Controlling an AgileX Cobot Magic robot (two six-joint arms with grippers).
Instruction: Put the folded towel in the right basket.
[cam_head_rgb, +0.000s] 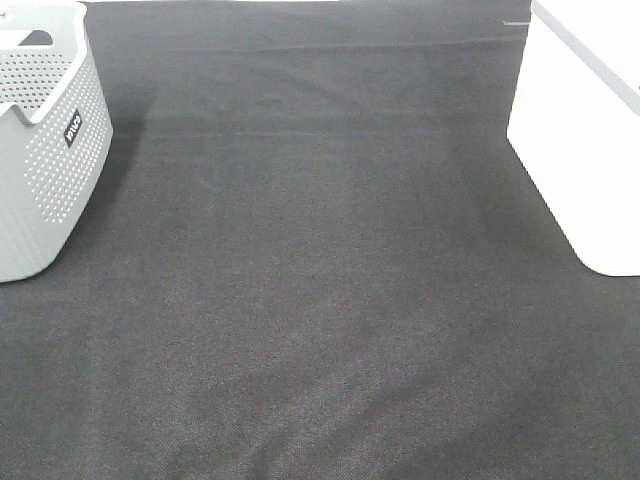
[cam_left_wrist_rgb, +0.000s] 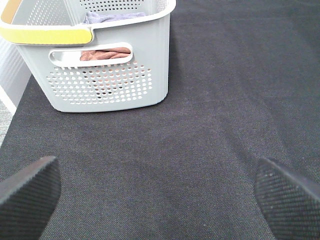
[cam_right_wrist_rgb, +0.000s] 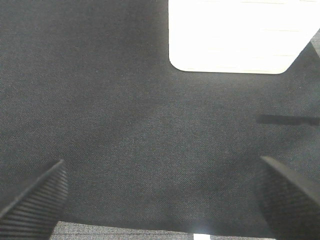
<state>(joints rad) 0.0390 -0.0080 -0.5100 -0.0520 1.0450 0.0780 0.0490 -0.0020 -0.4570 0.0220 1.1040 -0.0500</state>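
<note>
A grey perforated basket (cam_head_rgb: 45, 150) stands at the far left of the dark mat; the left wrist view (cam_left_wrist_rgb: 107, 65) shows it holding folded cloth, a purple-grey piece (cam_left_wrist_rgb: 112, 16) on top and a brown piece (cam_left_wrist_rgb: 102, 54) behind the handle slot. A white basket (cam_head_rgb: 585, 130) stands at the right edge and shows as a bright white block in the right wrist view (cam_right_wrist_rgb: 237, 35). Neither gripper shows in the high view. My left gripper (cam_left_wrist_rgb: 160, 195) is open and empty above the mat, facing the grey basket. My right gripper (cam_right_wrist_rgb: 160, 195) is open and empty, facing the white basket.
The dark mat (cam_head_rgb: 320, 300) covers the table between the two baskets. A yellow band (cam_left_wrist_rgb: 45, 34) runs along the grey basket's rim. A thin dark shadow line (cam_right_wrist_rgb: 287, 120) lies on the mat near the white basket.
</note>
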